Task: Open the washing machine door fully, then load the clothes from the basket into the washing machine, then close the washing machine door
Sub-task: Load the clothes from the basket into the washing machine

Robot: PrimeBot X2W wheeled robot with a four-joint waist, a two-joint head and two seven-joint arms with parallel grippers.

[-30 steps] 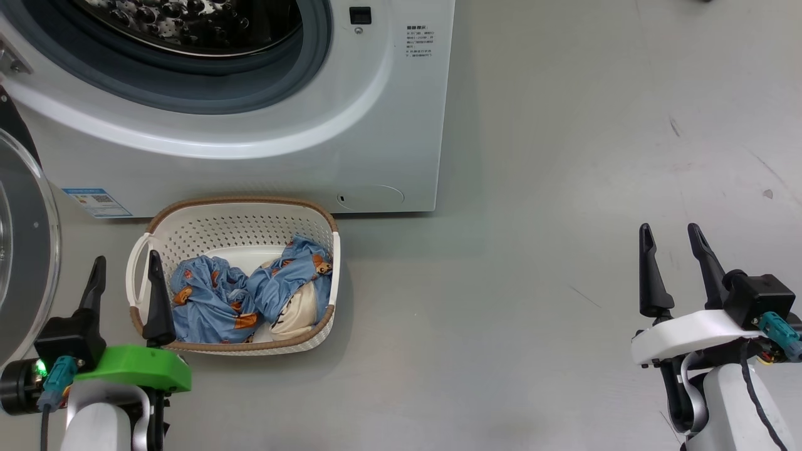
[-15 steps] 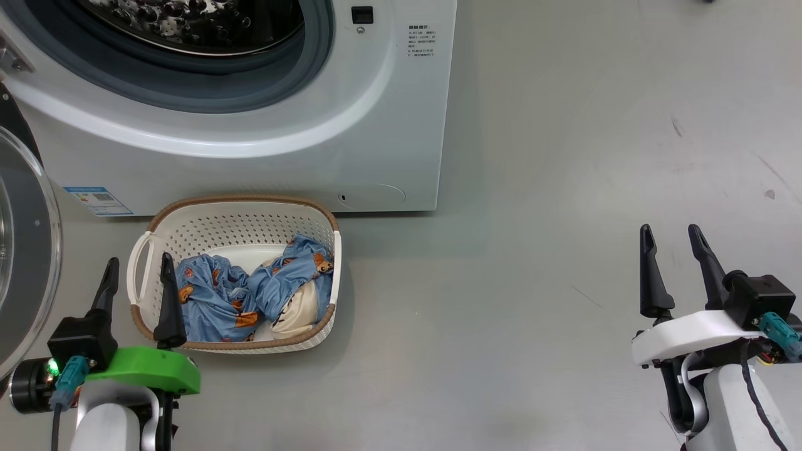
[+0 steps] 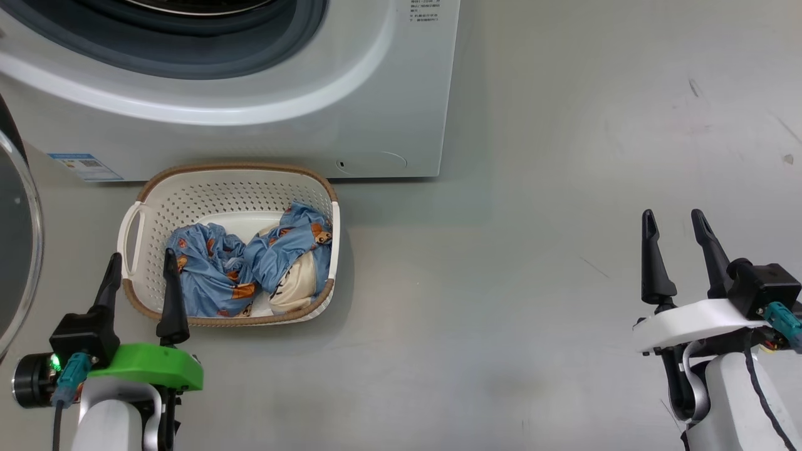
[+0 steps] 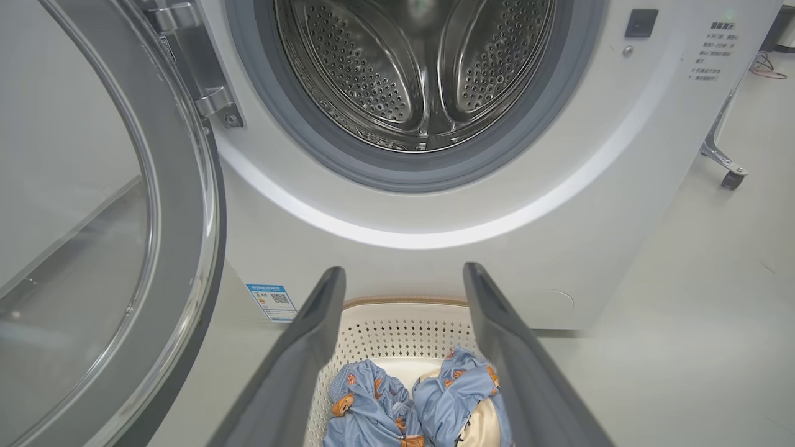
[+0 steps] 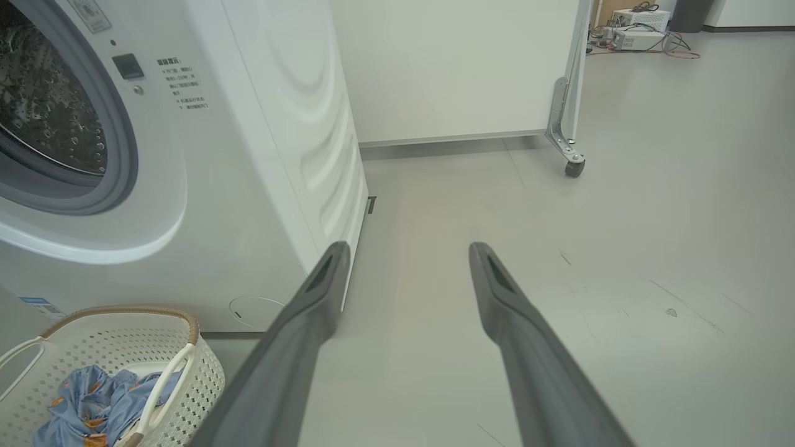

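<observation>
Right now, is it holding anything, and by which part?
Nothing is held: the left gripper and right gripper are open; the clothes lie in the basket.

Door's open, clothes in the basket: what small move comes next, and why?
Probably lower the open left gripper onto the clothes: it hovers at the near-left corner of the basket, the washing machine door stands wide open, and both bundles lie unloaded.
</observation>
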